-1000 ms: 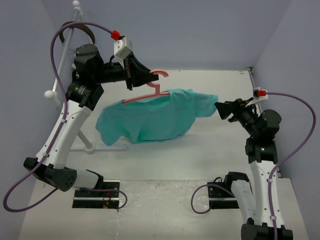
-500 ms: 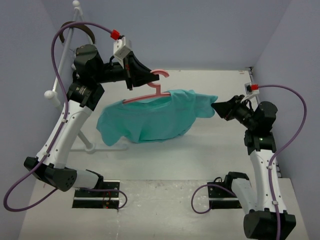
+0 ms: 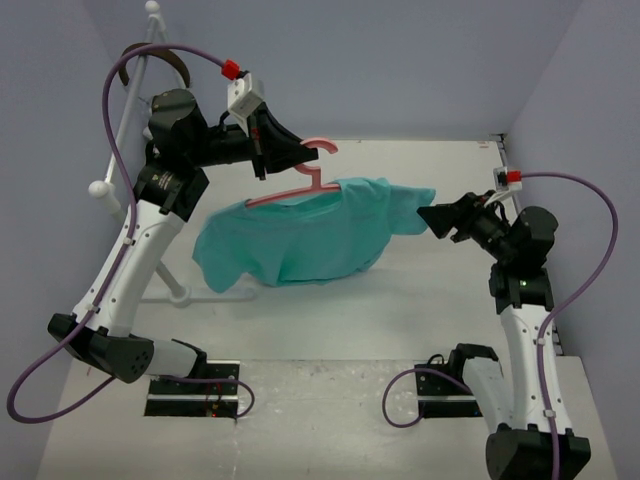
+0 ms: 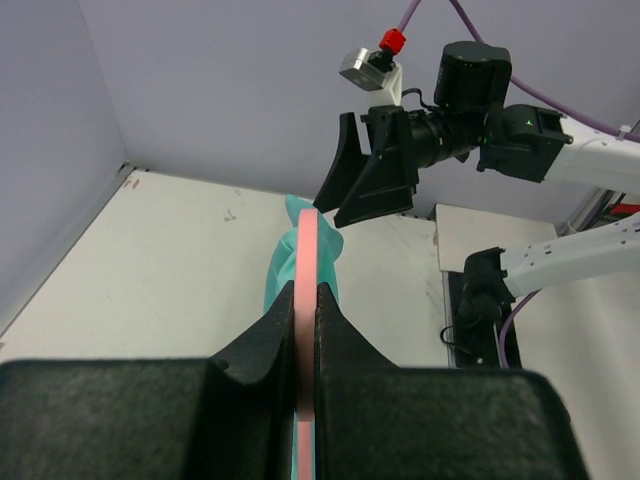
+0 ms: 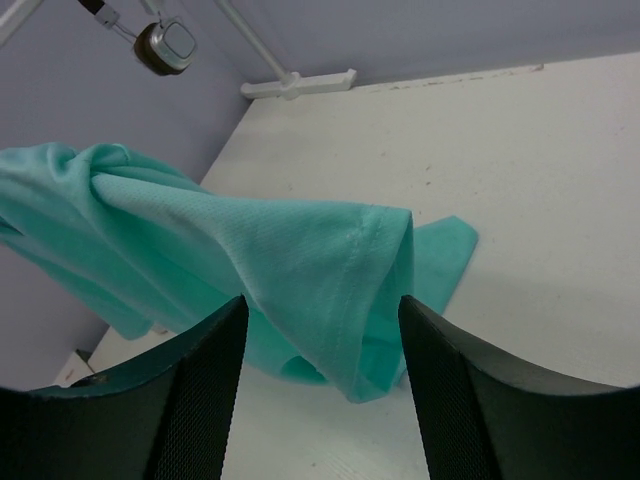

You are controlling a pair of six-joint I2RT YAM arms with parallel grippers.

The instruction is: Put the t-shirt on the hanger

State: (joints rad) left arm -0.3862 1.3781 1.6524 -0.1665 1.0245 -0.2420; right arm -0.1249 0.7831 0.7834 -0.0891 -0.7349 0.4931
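Teal t-shirt hanging crumpled from pink hanger, one sleeve outstretched

1. The left arm rises high from its base and bends at the elbow, with the wrist reaching forward over the table.
2. The left gripper is closed, and its fingers pinch the hanger.
3. The right arm stands nearly upright, with the wrist turned to the left.
4. The right gripper has its fingers held wide apart.

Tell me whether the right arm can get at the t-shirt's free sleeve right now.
Probably yes: the right gripper is open, and the t-shirt sleeve hangs just in front of it with nothing between.
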